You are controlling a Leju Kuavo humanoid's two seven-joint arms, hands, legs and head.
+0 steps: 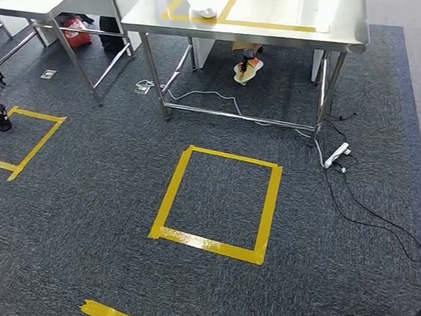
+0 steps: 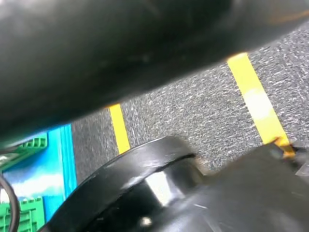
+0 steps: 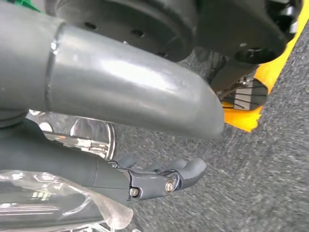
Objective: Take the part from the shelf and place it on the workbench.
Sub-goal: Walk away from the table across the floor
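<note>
- The carpeted floor [image 1: 91, 195] lay between you and the desk [image 1: 275, 16], so I judged this a carrying stretch rather than a placing one: the steel desk was ahead and the robot had not yet reached it.
- The desk carried a yellow taped outline on its top, with a white object [image 1: 202, 3] resting inside it. That outline looked like the intended set-down zone.
- A yellow tape square [image 1: 170, 197] sat on the floor just short of the desk, probably marking where the robot should stand so the desk top came within reach.
- The right hand [image 3: 109, 92] hung low, well below the desk top. Its thick thumb lay over, and its darker fingers [image 3: 164, 181] under, a shiny part [image 3: 47, 203] in clear wrapping, so it appeared to be grasping the part and carrying it at its side.
- The part was therefore in the right hand, off the shelf but not yet on the desk.
- As for the left hand, I could not tell whether it was released or clenched; its wrist view was dark and blurred.
- A power strip [image 1: 336, 153] and its cable trailed by the desk's far-right leg; you would have wanted to step clear of them.
</note>
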